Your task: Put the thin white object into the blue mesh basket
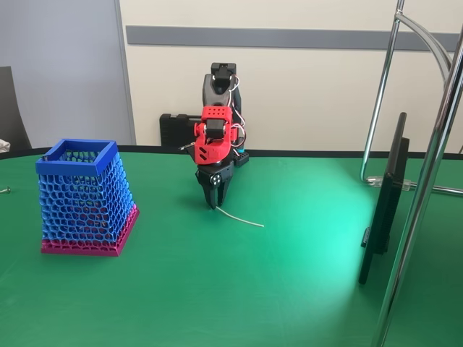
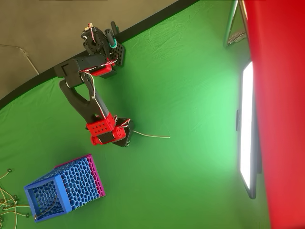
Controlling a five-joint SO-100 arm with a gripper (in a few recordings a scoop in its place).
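On the green counter the red and black arm reaches down near the middle, toward the back edge, with its pincer pointing at the surface. The black fingers taper to nearly one tip right at one end of the thin white object, and they look drawn together around that end, though the fixed view cannot settle whether they truly clamp it. The strand lies flat on the counter, running from the fingertips off to the right in the fixed view with a slight curve. In the overhead view the pincer sits at the strand's left end. The blue mesh basket stands upright well apart from both, toward the counter's left edge in the fixed view, its pink base band on the cloth; the overhead view shows it toward the lower left corner.
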